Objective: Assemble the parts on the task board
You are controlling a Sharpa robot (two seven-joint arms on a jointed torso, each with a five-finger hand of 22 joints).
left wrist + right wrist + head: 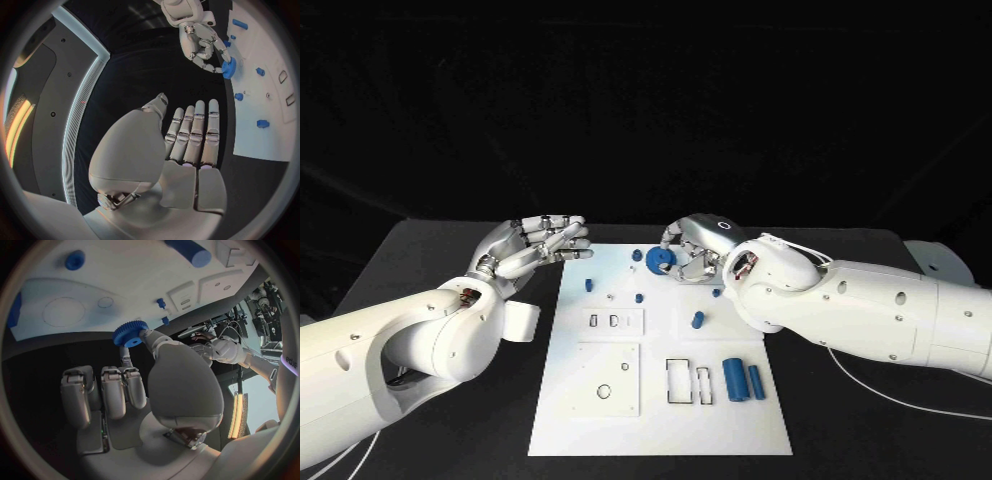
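We see the right robot hand [692, 250] pinching a blue gear [130, 333] over the white board's [661, 420] far end. The left robot hand [538, 246] hovers beside the board, fingers straight, holding nothing. Lettering by a purple band on the robot's body appears unreadable.

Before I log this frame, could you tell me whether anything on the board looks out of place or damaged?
Nothing stands out. The task board lies flat, the blue parts sit tidily on it, the right robot hand pinches a blue gear, and the left robot hand is empty.
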